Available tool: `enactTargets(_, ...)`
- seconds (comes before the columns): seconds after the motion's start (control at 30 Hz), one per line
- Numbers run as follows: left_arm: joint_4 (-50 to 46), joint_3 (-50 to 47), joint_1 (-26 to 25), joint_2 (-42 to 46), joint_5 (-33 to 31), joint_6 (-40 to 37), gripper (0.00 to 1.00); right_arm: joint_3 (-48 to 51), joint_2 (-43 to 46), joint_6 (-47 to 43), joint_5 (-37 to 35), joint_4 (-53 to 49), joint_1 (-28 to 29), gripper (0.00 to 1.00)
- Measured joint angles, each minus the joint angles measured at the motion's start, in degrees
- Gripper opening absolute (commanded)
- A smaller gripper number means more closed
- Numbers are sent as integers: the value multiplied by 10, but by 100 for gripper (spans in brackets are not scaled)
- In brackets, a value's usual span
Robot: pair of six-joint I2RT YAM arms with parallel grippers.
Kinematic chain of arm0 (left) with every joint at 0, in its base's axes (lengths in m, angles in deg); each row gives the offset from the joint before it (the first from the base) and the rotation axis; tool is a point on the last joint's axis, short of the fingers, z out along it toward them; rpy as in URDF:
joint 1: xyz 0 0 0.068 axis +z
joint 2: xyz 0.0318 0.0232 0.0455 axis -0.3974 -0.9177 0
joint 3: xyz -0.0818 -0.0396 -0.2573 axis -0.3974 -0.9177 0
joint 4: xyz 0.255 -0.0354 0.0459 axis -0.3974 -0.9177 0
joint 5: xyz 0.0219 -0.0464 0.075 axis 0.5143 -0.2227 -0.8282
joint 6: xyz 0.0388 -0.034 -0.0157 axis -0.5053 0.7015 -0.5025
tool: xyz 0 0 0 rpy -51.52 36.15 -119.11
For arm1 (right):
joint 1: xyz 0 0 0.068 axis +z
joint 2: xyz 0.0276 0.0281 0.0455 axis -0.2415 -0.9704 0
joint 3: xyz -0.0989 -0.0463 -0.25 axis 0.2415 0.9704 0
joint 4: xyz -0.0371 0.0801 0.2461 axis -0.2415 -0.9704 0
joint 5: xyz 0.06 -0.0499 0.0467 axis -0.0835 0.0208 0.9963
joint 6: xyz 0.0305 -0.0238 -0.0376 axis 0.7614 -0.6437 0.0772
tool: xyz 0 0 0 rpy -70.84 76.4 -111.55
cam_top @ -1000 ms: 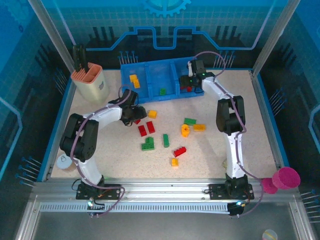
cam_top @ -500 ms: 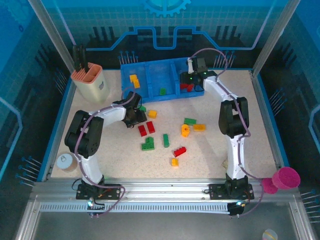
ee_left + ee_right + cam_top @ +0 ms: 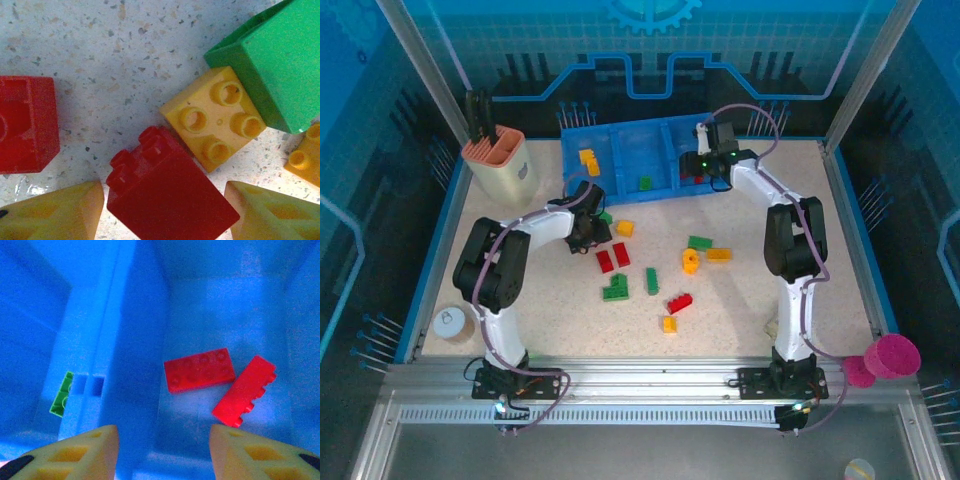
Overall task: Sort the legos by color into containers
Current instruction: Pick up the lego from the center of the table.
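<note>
A small red plastic brick [image 3: 170, 187] is lying on the speckled table [image 3: 100, 45], directly between the two yellowish fingers [image 3: 55, 212] of the left gripper [image 3: 164, 215]. Whether these fingers are already pressing it, I cannot tell. A square yellow brick [image 3: 215, 117] is touching its far corner, and a big green brick [image 3: 272, 60] is sitting against that yellow one, so both are crowding the place. Another red brick [image 3: 27, 122] is lying apart on the left.

The blue plastic tray [image 3: 620, 135] is standing at the far side of the table. It is keeping yellow bricks [image 3: 588, 160] in the left compartment, one green piece [image 3: 645, 183] in the middle and two flat red bricks [image 3: 200, 370] on the right. The right gripper [image 3: 162, 440] is hanging over this right compartment, fingers spread and holding nothing.

A beige holder with orange top [image 3: 500, 165] is standing far left, and a pink cup [image 3: 892, 355] near right, off the table.
</note>
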Motion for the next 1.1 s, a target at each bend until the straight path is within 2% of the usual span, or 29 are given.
enactTargets(0.13, -3, 4, 0, -3, -3, 4, 62, 16, 2, 0, 4, 1, 6, 52)
enactTargets(0.4, -15, 4, 0, -4, -17, 5, 41, 47, 25, 0, 10, 7, 12, 52)
enactTargets(0.6, -9, 4, 0, -4, -19, -5, 30, 57, 37, 0, 12, 17, 16, 53)
enactTargets(0.77, -12, -16, 0, 14, -19, -15, 28, 73, 38, 0, 12, 20, 17, 53)
enactTargets(1.1, -96, -23, -12, 111, -19, -50, 28, 90, 50, 0, 11, 20, 17, 53)
